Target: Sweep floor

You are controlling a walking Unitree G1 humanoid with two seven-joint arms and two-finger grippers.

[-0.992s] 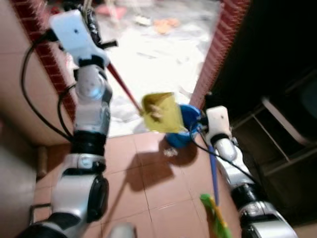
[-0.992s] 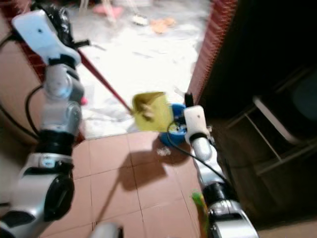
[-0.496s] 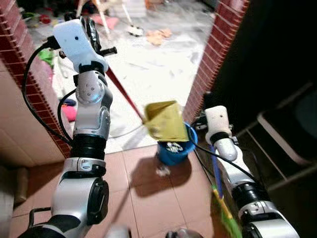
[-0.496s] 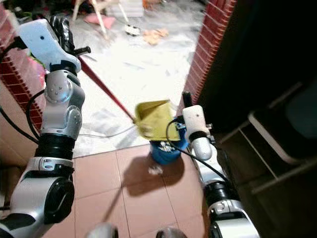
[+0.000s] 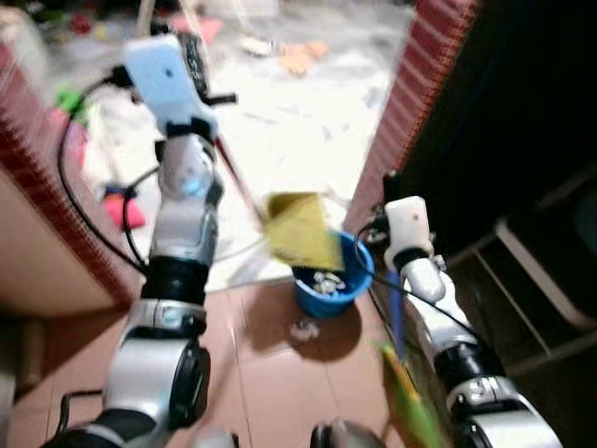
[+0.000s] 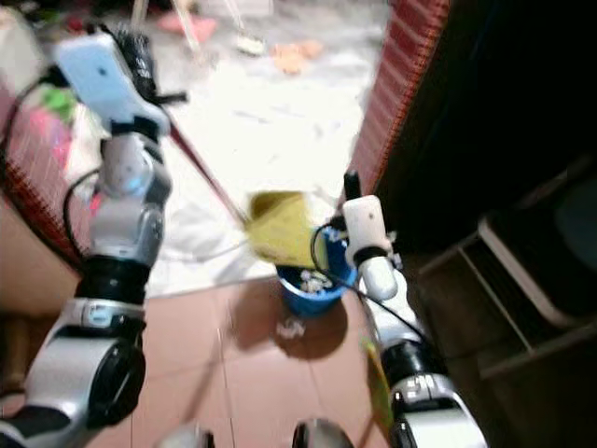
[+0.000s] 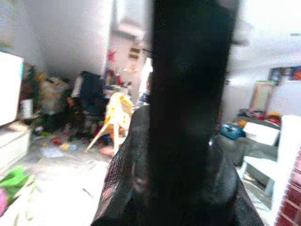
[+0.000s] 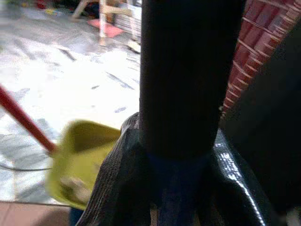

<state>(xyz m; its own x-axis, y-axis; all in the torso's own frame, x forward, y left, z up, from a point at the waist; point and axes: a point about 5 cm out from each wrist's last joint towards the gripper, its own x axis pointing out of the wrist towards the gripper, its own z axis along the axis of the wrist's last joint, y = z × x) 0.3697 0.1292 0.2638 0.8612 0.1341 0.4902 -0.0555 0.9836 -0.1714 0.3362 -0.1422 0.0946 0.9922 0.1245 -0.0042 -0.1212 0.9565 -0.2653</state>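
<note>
My left gripper is raised high at the left, shut on the red handle of a yellow dustpan. The dustpan hangs tilted over the rim of a blue bucket with white scraps inside. One white scrap lies on the red tile in front of the bucket. My right gripper sits beside the bucket, shut on a blue broom handle that runs down to green bristles. The right wrist view has the blue handle between the fingers and the dustpan beyond.
A red brick pillar stands just right of the bucket, with dark shelving further right. A brick wall closes the left. Beyond the doorway lies a bright floor with scattered toys and cloths.
The camera has shifted and blurred. The dustpan has tipped lower against the bucket's rim, and the broom's green bristles have swung left along the floor.
</note>
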